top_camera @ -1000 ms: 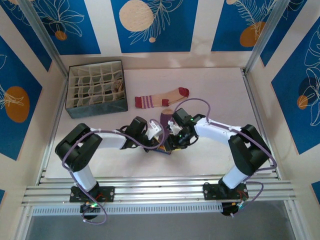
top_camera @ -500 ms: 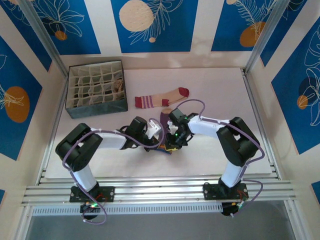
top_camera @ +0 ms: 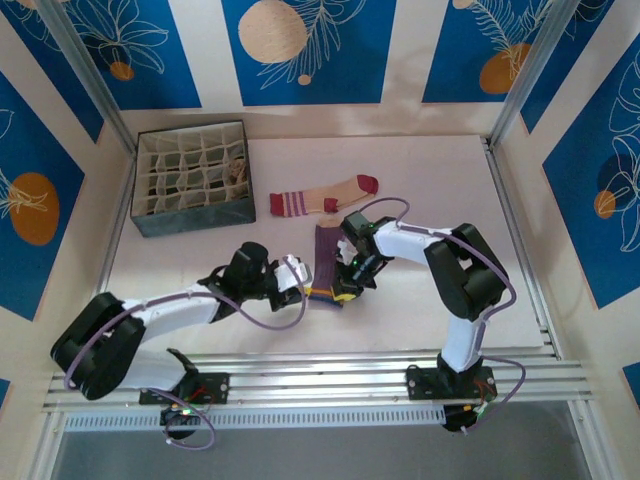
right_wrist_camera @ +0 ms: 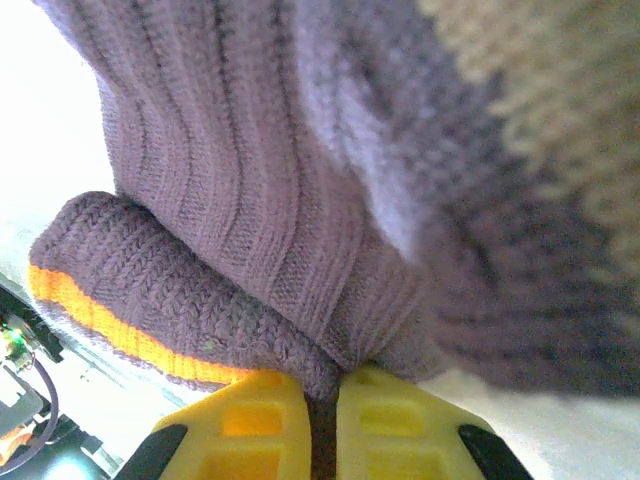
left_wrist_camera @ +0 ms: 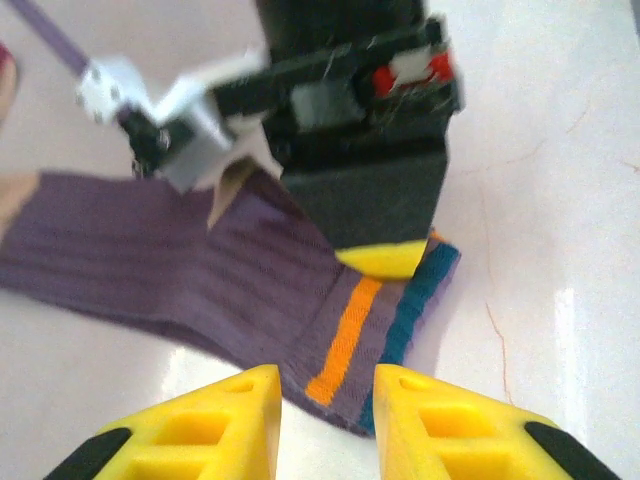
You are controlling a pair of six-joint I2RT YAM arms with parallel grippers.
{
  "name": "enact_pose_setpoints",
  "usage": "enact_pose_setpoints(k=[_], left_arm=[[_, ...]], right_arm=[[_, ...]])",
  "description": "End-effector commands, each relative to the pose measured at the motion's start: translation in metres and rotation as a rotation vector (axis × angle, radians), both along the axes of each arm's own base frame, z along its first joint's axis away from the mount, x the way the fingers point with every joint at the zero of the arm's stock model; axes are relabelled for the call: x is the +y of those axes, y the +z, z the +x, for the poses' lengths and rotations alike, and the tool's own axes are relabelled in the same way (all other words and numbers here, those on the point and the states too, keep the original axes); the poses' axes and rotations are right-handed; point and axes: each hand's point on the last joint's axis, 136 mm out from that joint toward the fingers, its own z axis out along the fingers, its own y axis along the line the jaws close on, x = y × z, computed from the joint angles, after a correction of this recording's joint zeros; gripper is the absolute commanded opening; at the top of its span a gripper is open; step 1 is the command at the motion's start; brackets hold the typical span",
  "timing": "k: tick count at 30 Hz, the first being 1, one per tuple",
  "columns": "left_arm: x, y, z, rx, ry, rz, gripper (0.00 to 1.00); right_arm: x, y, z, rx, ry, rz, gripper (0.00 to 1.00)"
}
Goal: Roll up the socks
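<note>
Jaws of right gripper (right_wrist_camera: 322,385) pinch purple sock (right_wrist_camera: 250,180); left gripper's (left_wrist_camera: 325,392) stand narrowly apart at its cuff.

The purple sock (right_wrist_camera: 250,200) is shown as ribbed knit cloth, matt and faintly fuzzy, with orange and teal bands knitted at its cuff. The jaws of the left gripper (left_wrist_camera: 326,425) are moulded in smooth yellow plastic. The bench (left_wrist_camera: 560,200) is seen pale, smooth and glossy.
</note>
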Motion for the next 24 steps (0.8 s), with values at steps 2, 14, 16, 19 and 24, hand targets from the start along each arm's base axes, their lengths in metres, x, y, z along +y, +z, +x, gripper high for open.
enact_pose_setpoints(k=[2,14,16,19,24], left_arm=[[-0.007,-0.007,-0.021,-0.224,-0.164,0.102,0.30],[-0.035,-0.040,-0.018,-0.390,-0.262,0.263,0.40],[-0.037,-0.046,-0.015,-0.395,-0.270,0.280,0.40],[-0.040,-0.057,-0.013,-0.394,-0.287,0.309,0.40],[-0.039,-0.076,-0.006,-0.406,-0.275,0.373,0.39]], right_arm=[[-0.034,-0.035,-0.021,0.076,0.044,-0.191,0.07],[-0.032,-0.031,-0.024,0.086,0.093,-0.177,0.06],[-0.031,-0.030,-0.025,0.085,0.098,-0.174,0.06],[-0.030,-0.029,-0.025,0.085,0.105,-0.169,0.05],[-0.028,-0.026,-0.026,0.084,0.117,-0.157,0.05]])
